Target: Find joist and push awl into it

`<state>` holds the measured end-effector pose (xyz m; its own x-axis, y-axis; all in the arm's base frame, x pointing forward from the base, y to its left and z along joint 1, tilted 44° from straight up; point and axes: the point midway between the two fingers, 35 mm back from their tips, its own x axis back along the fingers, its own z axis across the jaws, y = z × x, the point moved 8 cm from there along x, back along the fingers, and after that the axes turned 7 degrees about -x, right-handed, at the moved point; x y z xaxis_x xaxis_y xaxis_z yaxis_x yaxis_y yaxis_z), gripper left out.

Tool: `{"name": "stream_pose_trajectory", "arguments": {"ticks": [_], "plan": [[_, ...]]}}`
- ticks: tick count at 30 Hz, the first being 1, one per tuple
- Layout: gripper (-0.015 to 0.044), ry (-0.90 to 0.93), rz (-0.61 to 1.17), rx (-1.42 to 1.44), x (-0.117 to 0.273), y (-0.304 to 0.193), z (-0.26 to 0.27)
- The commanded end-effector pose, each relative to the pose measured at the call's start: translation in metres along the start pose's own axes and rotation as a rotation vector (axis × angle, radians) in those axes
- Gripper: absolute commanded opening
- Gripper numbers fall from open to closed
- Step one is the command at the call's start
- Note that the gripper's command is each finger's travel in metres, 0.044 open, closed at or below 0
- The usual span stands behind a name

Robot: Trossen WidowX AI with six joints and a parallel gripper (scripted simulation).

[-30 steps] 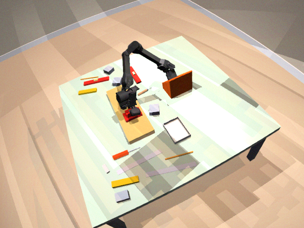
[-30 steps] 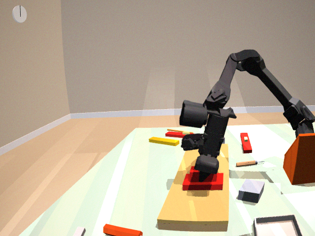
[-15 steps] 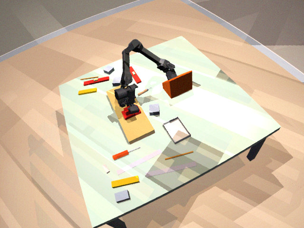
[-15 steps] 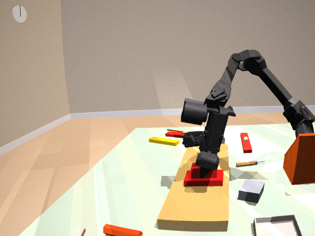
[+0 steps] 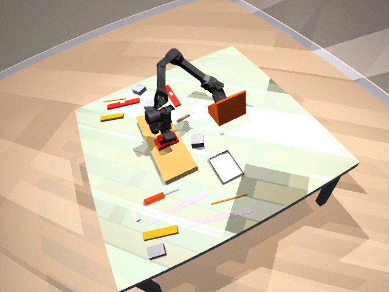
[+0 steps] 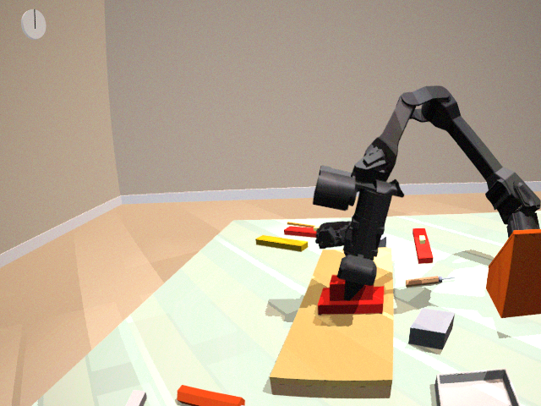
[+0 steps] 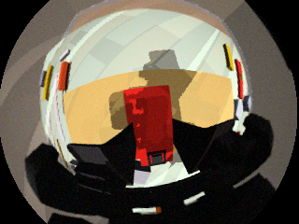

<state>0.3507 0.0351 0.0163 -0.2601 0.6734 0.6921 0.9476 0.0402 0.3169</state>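
The red stud finder [image 5: 160,143] [image 6: 368,304] [image 7: 156,112] is low over the middle of the tan floor panel [image 5: 177,165] [image 6: 341,349] [image 7: 206,98]; whether it touches the panel is unclear. My gripper [image 5: 167,140] [image 6: 351,293] [image 7: 149,121] is shut on its raised grip. A small dark display [image 7: 156,159] shows at its near end in the wrist view; no reading is legible. The awl [image 5: 183,117] [image 6: 423,281], with a wooden handle and thin metal tip, lies beside the panel. The shallow tray [image 5: 226,166] [image 6: 476,391] is empty. The joist is hidden.
A grey block [image 5: 197,140] [image 6: 430,325] lies between panel and tray. An orange screwdriver [image 5: 154,198] [image 6: 210,396] lies off the panel's near end. An orange wedge-shaped board [image 5: 232,108] [image 6: 520,275] stands by the arm's base. Red levels [image 5: 123,103] [image 5: 172,95] and yellow bars [image 5: 112,117] [image 5: 160,232] lie around.
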Motion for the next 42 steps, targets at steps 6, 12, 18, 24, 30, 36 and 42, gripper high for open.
{"name": "stream_pose_trajectory", "arguments": {"ticks": [6, 12, 18, 24, 30, 36, 42], "plan": [[0.0, -0.009, -0.001, -0.001, 0.0, 0.002, -0.016], [0.0, -0.009, -0.001, -0.001, 0.0, 0.003, -0.025], [0.0, -0.01, -0.001, -0.001, 0.0, 0.004, -0.034], [0.0, -0.01, -0.001, 0.0, 0.0, 0.005, -0.043], [0.0, -0.01, -0.001, 0.0, 0.0, 0.006, -0.053], [0.0, -0.011, -0.001, 0.0, 0.0, 0.007, -0.062], [0.0, -0.011, -0.001, 0.0, 0.0, 0.009, -0.071]]}}
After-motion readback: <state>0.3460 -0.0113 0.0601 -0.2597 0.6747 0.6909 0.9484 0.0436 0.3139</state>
